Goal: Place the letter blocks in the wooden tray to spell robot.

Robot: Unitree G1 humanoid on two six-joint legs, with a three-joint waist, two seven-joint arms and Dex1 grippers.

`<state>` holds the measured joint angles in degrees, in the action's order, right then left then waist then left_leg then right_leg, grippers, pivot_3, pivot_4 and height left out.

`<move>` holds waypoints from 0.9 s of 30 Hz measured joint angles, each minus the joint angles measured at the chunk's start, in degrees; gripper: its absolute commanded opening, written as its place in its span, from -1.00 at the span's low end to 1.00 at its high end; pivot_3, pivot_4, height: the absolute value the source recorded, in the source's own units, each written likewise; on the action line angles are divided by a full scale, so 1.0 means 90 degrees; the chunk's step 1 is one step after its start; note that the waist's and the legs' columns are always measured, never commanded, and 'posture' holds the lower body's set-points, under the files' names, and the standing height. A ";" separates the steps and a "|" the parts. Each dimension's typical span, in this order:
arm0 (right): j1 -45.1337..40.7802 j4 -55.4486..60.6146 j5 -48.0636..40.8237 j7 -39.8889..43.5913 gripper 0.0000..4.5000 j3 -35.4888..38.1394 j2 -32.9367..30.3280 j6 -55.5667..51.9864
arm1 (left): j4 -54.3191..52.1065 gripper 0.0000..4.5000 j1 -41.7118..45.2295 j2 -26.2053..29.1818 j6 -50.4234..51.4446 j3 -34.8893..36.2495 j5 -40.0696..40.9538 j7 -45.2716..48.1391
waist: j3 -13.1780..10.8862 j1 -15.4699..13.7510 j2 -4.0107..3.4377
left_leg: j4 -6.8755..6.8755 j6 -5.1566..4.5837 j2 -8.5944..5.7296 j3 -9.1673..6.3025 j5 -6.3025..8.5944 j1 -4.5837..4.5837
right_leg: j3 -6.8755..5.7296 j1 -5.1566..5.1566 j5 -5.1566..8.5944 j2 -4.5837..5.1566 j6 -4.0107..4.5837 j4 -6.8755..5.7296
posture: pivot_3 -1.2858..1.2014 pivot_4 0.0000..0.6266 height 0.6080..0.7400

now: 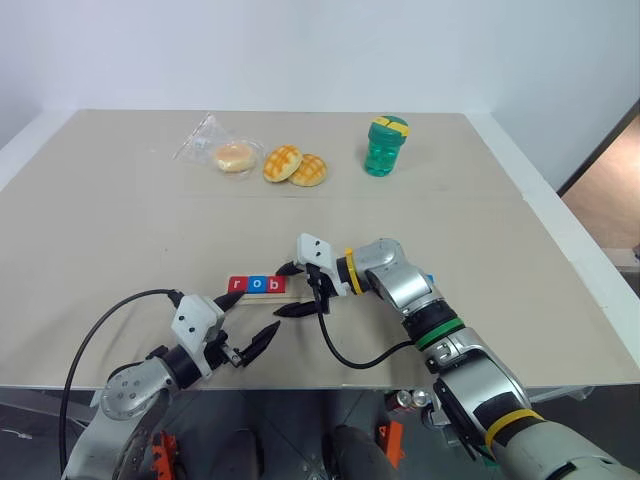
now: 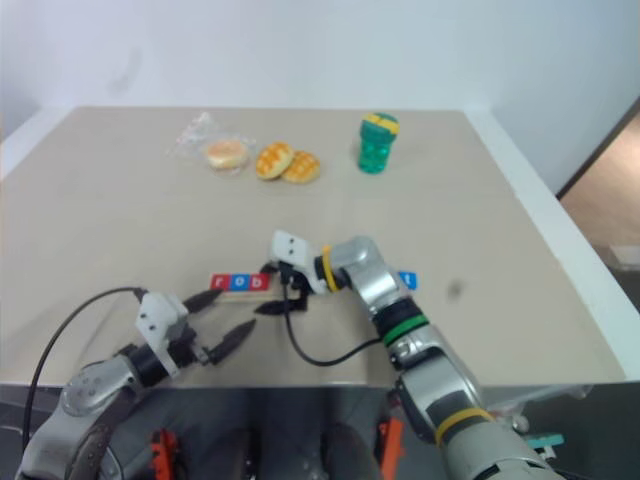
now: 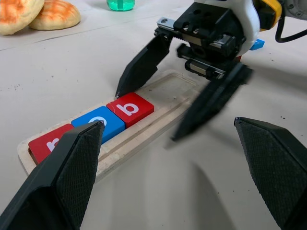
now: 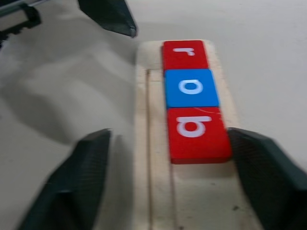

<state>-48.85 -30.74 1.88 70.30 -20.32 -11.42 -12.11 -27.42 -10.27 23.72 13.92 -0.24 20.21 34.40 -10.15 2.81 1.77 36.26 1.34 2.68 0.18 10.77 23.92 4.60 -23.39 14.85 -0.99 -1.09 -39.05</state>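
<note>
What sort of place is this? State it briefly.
Probably a lab or test room, not a home: a plain beige table against a bare white wall, set with practice props such as toy buns, a green bottle and letter blocks.

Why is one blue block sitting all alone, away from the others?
Nothing looks broken or spilled. The wooden tray holds r, o and b in a neat row. The lone blue block lies on the table beyond the right arm, outside the tray, simply not placed yet.
</note>
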 measured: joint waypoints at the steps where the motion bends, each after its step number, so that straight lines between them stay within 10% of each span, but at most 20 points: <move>1: -0.0001 0.0009 -0.0001 -0.0050 0.96 0.0001 0.0000 -0.0033 | 0.0000 1.00 -0.0003 0.0000 0.0000 0.0000 0.0000 -0.0001 | 0.0000 0.0000 0.0000 | 0.0000 0.0000 0.0000 0.0000 0.0000 0.0000 | 0.0000 0.0000 0.0000 0.0000 0.0000 0.0000 | 0.03 -0.52 1.00; 17: 0.0590 0.2788 -0.1681 -0.0643 0.96 0.1450 -0.0834 -0.2930 | -0.0027 1.00 0.0263 0.0759 0.0047 0.0020 0.0343 0.0924 | -0.0006 -0.0010 -0.0003 | -0.0019 0.0018 -0.0008 -0.0017 0.0010 0.0040 | -0.0003 -0.0026 0.0023 0.0000 -0.0035 0.0001 | 0.03 -0.52 1.00; 27: 0.2530 0.3615 -0.1568 -0.2107 0.96 0.2581 -0.1923 -0.2398 | 0.0074 1.00 0.0868 0.1342 0.0106 -0.0382 0.0373 0.1959 | -0.0013 0.0038 -0.0013 | -0.0036 0.0020 -0.0039 -0.0005 0.0014 0.0038 | 0.0019 -0.0029 0.0043 0.0021 -0.0062 0.0001 | 0.03 -0.52 1.00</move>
<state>-26.08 1.79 -12.23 51.33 2.91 -28.72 -33.69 -26.75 -2.46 35.80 14.87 -3.69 23.57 52.03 -10.26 3.15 1.66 35.94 1.52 2.33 0.14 10.90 24.26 4.76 -23.65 15.24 -0.80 -1.65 -39.05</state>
